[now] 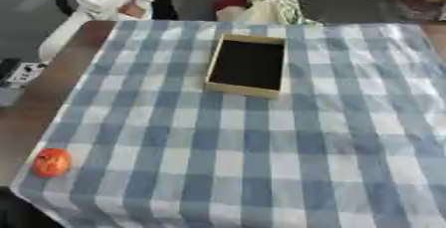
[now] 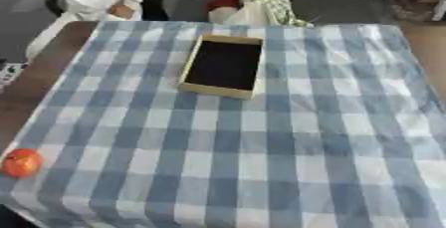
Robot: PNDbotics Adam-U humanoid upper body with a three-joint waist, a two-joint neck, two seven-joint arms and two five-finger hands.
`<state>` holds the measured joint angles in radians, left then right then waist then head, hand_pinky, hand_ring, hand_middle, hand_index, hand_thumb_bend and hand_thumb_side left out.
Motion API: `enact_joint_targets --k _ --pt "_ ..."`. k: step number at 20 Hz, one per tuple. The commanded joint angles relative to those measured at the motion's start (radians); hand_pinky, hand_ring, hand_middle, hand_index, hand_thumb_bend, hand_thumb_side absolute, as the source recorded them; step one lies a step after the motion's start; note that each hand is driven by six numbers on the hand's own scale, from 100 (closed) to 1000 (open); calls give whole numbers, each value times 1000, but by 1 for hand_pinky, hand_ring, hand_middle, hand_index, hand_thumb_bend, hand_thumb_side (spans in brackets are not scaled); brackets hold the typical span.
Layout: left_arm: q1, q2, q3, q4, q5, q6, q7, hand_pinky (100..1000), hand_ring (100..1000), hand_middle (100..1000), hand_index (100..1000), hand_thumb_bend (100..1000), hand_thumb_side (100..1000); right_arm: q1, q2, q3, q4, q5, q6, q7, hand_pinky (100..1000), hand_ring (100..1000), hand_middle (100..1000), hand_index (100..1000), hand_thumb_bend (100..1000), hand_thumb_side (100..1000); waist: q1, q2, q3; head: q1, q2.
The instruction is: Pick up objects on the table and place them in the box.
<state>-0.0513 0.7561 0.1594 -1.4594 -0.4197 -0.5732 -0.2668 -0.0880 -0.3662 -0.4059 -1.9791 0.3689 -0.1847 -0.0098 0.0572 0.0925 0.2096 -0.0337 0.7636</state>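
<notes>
A small round orange-red object (image 1: 52,162) lies on the blue and white checked cloth near the table's front left corner. A shallow box (image 1: 214,64) with tan walls and a dark inside stands on the cloth toward the far middle, with nothing visible in it. Neither of my hands shows in either view.
The checked cloth (image 1: 261,147) covers most of the table; bare brown wood (image 1: 35,97) shows along the left side. Bundled fabric (image 1: 270,5) lies past the far edge. A dark item (image 1: 17,72) sits off the table's left side.
</notes>
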Motion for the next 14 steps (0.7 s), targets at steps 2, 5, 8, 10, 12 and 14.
enact_joint_targets --k 2,5,8,10,12,14 --pt "-33 77 10 -29 19 0 -124 808 987 879 905 100 701 -9 -21 -4 -21 1 3 -1 708 702 741 723 100 764 3 -8 1 1 6" --pt "-51 96 13 -37 12 7 -177 812 987 887 910 100 698 -9 -22 -4 -21 1 4 -1 708 702 741 722 100 764 4 -9 1 -1 6" --pt "-65 115 6 -34 -17 13 -219 823 991 903 954 100 799 -8 -21 -4 -21 1 6 -1 707 702 741 722 100 766 5 -9 1 -1 6" --pt "-74 124 3 -18 -33 18 -253 830 989 892 962 100 854 -6 -21 -4 -21 1 5 -2 707 702 741 722 100 764 5 -9 1 0 6" --pt "-82 131 2 2 -50 22 -279 832 988 882 964 100 885 -5 -21 -5 -21 0 5 -3 707 702 741 722 100 763 6 -9 0 -1 6" --pt "-90 137 0 23 -60 20 -300 834 988 877 961 100 905 -4 -21 -6 -21 1 5 -5 707 702 741 722 100 763 6 -9 -1 -1 6"
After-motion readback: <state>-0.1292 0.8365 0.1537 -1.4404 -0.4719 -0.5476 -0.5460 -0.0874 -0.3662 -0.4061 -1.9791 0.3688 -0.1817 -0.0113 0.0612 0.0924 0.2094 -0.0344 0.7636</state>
